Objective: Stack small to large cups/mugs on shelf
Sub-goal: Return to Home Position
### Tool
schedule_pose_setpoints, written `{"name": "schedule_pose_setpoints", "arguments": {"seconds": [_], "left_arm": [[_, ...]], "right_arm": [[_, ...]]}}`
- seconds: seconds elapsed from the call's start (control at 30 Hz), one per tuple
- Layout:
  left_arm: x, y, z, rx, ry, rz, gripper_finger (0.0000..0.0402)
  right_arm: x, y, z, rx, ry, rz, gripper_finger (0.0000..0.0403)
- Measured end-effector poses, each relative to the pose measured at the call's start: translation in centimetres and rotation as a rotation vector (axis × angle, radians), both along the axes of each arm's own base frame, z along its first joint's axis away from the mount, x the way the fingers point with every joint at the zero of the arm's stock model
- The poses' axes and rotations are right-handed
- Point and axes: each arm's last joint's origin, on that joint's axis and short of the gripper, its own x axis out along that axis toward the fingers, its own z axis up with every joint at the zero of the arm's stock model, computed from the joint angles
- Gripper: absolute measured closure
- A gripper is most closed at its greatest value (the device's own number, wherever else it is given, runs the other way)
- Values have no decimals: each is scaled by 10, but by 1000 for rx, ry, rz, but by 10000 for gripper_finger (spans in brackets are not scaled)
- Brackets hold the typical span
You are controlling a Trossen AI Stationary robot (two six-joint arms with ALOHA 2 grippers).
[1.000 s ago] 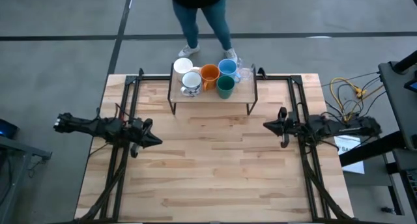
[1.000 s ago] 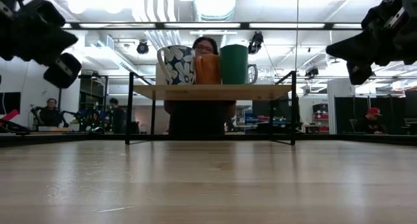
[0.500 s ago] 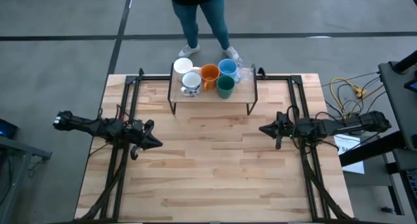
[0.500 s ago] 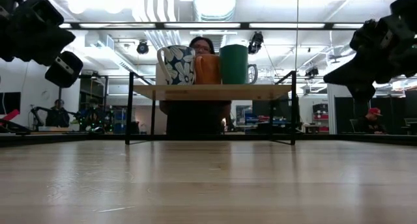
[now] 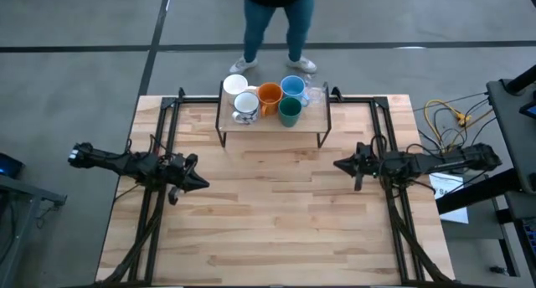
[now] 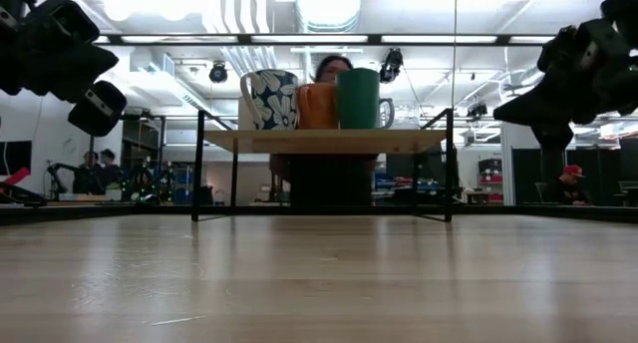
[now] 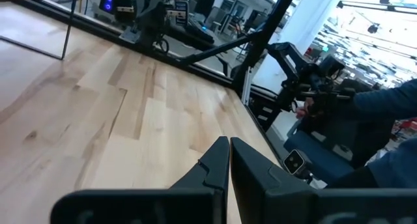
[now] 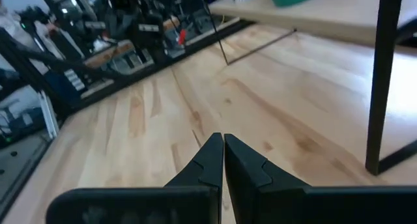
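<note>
The shelf (image 5: 272,123), a small light wooden platform on thin black legs, stands at the table's far edge. On it sit a white mug (image 5: 236,87), a dark-patterned white mug (image 5: 245,105), an orange mug (image 5: 269,95), a light blue mug (image 5: 292,87), a dark green cup (image 5: 289,111) and a clear glass (image 5: 314,93). My left gripper (image 5: 201,182) hovers shut over the table's left side. My right gripper (image 5: 339,165) hovers shut over the right side, pointing toward the centre, near the shelf's right legs (image 8: 384,74).
A person (image 5: 276,20) stands just beyond the table's far edge, behind the shelf. Black arm frames (image 5: 159,137) run along both sides of the table. Cables (image 5: 444,116) lie off the right edge. Bare wood (image 5: 268,213) spreads between the arms.
My right gripper has moved toward the table's centre and a little toward the near edge, lowering slightly, still shut. The person behind the shelf has stepped to the right. The left arm has kept still.
</note>
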Motion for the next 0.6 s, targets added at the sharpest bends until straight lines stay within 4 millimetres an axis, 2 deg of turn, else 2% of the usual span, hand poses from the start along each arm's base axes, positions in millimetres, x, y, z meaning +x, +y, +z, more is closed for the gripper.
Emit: {"name": "schedule_pose_setpoints", "arguments": {"seconds": [0.23,0.37,0.47,0.6], "left_arm": [[-6,2,17,2,-83,8,402],[-8,2,24,82,-113,2,402],[-10,3,31,114,-125,4,402],[-12,3,30,121,-72,1,402]], "right_arm": [[-7,-1,12,-35,-128,6,394],[-13,-2,20,-69,-176,7,394],[-19,-2,26,-72,-121,6,394],[-28,-5,28,-42,36,-52,394]]}}
